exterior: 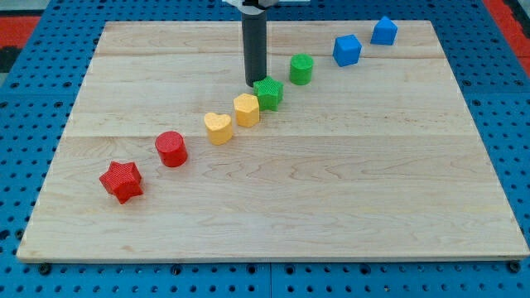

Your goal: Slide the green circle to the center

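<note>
The green circle (301,69) is a short green cylinder standing above the board's middle, toward the view's top. My tip (255,84) rests on the board to its lower left, about a block's width away. The tip sits just above and left of a green star-shaped block (268,93), close to or touching it.
Blocks run in a diagonal line across the wooden board (273,207): red star (122,181), red cylinder (171,148), yellow heart (219,128), yellow hexagon (247,109), green star, green cylinder, then a blue cube (347,50) and a blue house-shaped block (383,31) at upper right.
</note>
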`<action>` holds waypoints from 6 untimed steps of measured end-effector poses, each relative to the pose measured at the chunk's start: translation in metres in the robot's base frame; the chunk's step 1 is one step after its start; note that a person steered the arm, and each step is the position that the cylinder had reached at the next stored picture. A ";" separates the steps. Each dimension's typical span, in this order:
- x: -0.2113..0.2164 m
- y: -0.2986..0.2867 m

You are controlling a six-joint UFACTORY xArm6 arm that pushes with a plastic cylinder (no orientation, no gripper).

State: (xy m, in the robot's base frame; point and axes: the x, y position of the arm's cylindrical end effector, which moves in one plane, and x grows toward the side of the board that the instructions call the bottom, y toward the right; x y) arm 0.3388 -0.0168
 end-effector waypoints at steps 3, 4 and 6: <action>-0.005 -0.004; -0.031 -0.047; -0.019 -0.160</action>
State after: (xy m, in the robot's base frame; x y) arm 0.3194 -0.1767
